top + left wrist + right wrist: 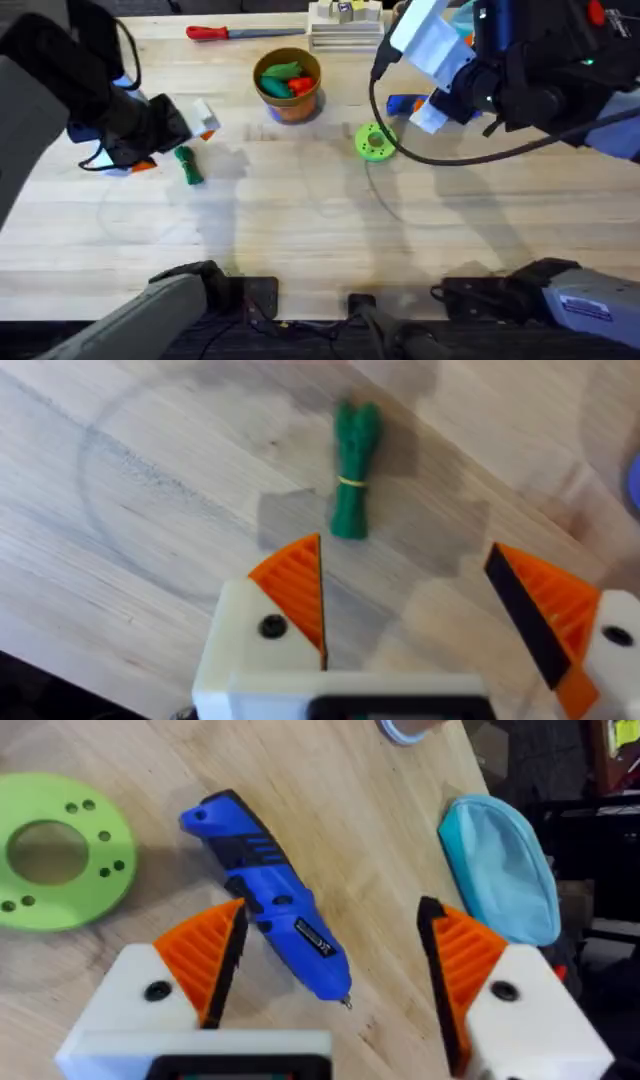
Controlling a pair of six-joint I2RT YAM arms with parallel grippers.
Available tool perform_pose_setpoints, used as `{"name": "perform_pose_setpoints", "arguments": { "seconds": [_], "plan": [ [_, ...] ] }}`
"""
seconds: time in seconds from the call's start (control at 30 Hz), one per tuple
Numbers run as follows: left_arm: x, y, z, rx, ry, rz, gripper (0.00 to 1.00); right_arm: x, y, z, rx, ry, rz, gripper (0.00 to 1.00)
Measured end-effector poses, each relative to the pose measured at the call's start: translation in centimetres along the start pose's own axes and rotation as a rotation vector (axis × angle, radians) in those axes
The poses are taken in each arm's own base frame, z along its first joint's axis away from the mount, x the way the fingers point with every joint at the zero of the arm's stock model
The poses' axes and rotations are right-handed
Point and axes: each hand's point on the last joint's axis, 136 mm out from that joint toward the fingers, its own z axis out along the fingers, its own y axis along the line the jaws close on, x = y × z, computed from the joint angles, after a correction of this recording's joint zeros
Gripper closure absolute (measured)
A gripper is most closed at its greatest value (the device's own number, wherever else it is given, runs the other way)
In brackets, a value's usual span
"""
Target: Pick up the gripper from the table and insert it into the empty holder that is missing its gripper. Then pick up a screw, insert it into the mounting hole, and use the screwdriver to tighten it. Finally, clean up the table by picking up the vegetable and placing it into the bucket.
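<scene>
While both grippers (pixel 410 630) (pixel 330 970) gape empty, bare table (pixel 300 230) surrounds the vegetable (pixel 353 470)

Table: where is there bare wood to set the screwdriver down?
The wide strip in front of the green ring and vegetable, toward the arm bases, is bare. The far edge is crowded: bucket, red-handled tool, screwdriver.

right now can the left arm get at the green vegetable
Probably yes. The left pincer hangs open just above the vegetable, which lies alone on bare table with nothing lying between them in the wrist view.
</scene>
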Motion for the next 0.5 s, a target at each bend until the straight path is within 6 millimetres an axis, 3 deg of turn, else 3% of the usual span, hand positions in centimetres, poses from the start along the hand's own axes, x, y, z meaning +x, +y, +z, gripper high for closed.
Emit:
{"name": "perform_pose_setpoints", "arguments": {
  "seconds": [0.23, 0.5],
  "plan": [
    [-0.2, 2.3, 3.8, -0.025, 0.071, -0.081, 0.01, 0.3, -0.3, 0.0, 0.018, 0.015, 0.0, 0.007],
    [-0.3, 2.2, 8.1, -0.023, 0.155, -0.047, 0.008, 0.3, -0.4, 0.0, 0.022, 0.019, 0.0, 0.009]
  ]
}}
